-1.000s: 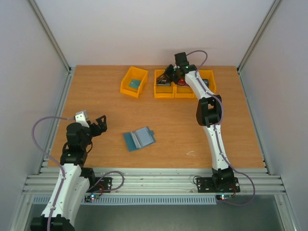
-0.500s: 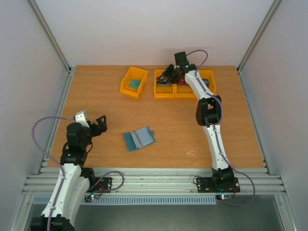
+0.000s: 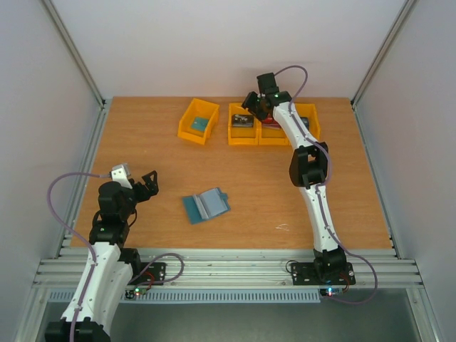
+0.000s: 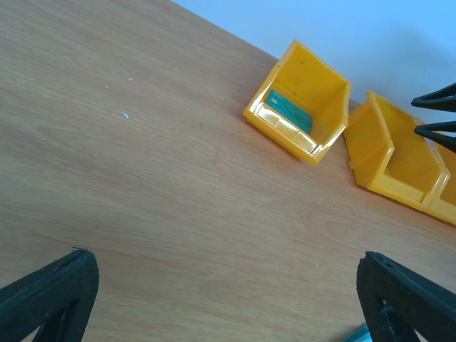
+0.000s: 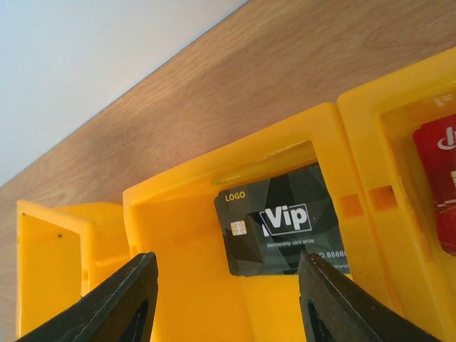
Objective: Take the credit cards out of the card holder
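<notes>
Now holding right gripper (image 5: 224,285) and left gripper (image 3: 144,182) spread, empty; showing four credit cards (image 5: 285,221) among four yellow bins (image 3: 187,128) beyond one card holder (image 3: 205,205).

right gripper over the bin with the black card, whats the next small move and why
Probably lift the right gripper straight up, clear of the yellow bin. Its jaws stand open and the black card lies flat in the bin, not pinched, so there seems nothing left to hold there.
</notes>
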`<action>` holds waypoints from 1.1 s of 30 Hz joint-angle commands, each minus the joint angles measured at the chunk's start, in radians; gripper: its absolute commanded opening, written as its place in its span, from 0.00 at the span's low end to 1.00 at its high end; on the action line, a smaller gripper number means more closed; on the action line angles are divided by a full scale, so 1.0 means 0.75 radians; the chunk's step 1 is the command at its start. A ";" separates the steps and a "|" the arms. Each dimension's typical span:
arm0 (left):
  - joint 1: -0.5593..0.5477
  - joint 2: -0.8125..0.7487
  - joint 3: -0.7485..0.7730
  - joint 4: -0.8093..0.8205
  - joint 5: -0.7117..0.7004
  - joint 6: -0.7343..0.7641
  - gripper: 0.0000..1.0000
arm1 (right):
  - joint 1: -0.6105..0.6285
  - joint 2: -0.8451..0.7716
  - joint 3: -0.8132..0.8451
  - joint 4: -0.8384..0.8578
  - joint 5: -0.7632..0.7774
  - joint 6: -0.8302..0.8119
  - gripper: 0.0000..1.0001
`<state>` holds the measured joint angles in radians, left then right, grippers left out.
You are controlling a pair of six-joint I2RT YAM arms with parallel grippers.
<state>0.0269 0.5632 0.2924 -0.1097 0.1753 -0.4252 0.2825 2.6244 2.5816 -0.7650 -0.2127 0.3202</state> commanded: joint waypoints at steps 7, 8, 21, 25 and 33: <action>0.005 -0.021 -0.022 0.059 0.087 0.020 0.99 | 0.094 -0.287 0.070 -0.304 0.017 -0.489 0.55; 0.006 -0.019 -0.024 0.053 0.096 -0.012 0.99 | 0.111 -0.320 0.063 -0.352 0.022 -0.556 0.54; -0.024 0.286 0.008 0.291 0.554 -0.087 0.99 | 0.462 -0.787 -0.880 -0.437 -0.176 -0.800 0.56; -0.089 0.389 0.011 0.259 0.507 -0.126 0.99 | 0.529 -0.825 -1.112 -0.308 -0.293 -0.687 0.56; -0.231 0.582 0.037 0.165 0.563 -0.014 0.99 | 0.596 -0.765 -1.341 -0.255 -0.342 -0.584 0.55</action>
<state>-0.1196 0.9436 0.2897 0.0166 0.5598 -0.4778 0.7113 2.0357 1.6112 -0.9985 -0.4316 -0.1684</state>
